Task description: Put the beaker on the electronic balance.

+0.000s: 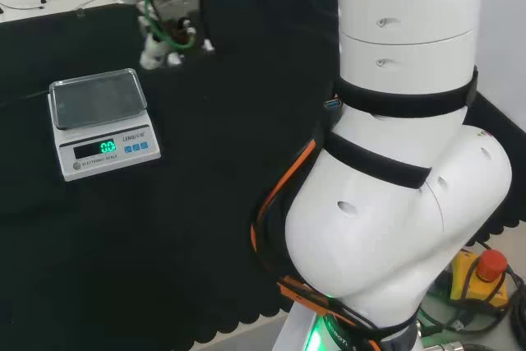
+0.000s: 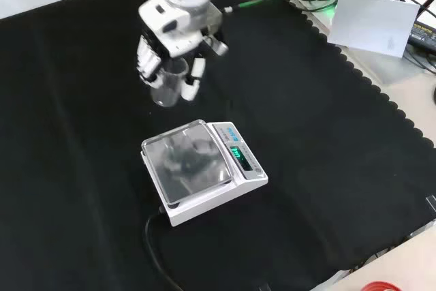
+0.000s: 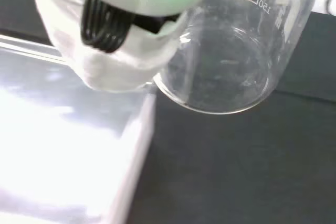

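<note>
The clear glass beaker (image 2: 165, 84) hangs upright in the air, clear of the black cloth (image 2: 327, 141), with the hand's (image 2: 172, 40) fingers (image 2: 146, 56) curled down around its wall on one side and the thumb (image 2: 191, 80) against the other, so it is grasped between them. In the wrist view the beaker's (image 3: 231, 61) round base shows close up, empty, with a white fingertip (image 3: 115, 51) lying against its side and the pan of the electronic balance (image 3: 63, 156) just beside and below it. In the front view the balance (image 2: 201, 168) stands near the middle of the cloth, below the beaker and apart from it, its display lit green and a black cable (image 2: 155, 250) running off toward the cloth's near edge. In the head view the balance (image 1: 100, 121) sits toward the cloth's left edge.
</note>
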You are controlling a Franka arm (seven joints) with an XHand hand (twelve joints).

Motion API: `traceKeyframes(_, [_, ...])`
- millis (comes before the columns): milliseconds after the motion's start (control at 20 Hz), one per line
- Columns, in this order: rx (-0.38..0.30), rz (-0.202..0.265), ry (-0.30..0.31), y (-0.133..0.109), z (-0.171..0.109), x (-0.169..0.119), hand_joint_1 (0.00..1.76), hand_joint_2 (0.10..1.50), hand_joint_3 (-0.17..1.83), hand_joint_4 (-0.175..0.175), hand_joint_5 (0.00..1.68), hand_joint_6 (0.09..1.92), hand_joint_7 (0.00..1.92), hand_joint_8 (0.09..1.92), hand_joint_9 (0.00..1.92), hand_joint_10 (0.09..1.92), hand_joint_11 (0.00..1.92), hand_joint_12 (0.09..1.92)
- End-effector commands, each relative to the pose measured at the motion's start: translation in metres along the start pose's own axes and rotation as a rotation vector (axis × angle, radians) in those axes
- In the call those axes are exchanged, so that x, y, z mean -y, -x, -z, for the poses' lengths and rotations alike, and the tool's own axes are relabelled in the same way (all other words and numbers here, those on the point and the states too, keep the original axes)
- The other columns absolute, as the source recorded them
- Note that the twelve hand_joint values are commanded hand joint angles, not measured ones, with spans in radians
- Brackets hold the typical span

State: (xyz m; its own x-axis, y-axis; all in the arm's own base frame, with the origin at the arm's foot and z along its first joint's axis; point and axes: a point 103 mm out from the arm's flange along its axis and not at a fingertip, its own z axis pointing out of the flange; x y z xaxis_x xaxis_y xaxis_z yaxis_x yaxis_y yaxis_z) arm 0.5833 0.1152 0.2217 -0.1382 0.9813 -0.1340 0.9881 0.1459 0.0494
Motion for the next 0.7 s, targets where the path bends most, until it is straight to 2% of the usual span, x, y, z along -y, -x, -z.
traceKeyframes(50, [0.001,0.098,-0.020,-0.080,0.003,0.009,1.16,0.70,0.84,-0.175,1.00,1.21,0.82,1.24,1.08,1.05,1.20,0.81])
traceKeyframes(200, [-0.007,0.121,-0.036,-0.104,-0.005,0.012,1.16,0.69,0.84,-0.175,1.00,1.21,0.82,1.23,1.09,1.05,1.20,0.81])
traceKeyframes(300, [0.026,0.123,-0.059,-0.115,-0.014,0.011,1.16,0.69,0.85,-0.175,1.01,1.20,0.83,1.23,1.09,1.05,1.20,0.81])
traceKeyframes(350, [0.020,0.133,-0.066,-0.117,-0.022,0.008,1.16,0.68,0.85,-0.175,1.01,1.20,0.83,1.23,1.09,1.05,1.20,0.81])
traceKeyframes(650, [-0.010,0.134,-0.079,-0.093,-0.042,-0.008,1.16,0.68,0.87,-0.175,1.02,1.20,0.84,1.23,1.10,1.05,1.19,0.81])
traceKeyframes(700, [0.049,0.107,-0.105,-0.088,-0.043,-0.015,1.16,0.68,0.87,-0.175,1.02,1.19,0.84,1.23,1.10,1.05,1.19,0.81])
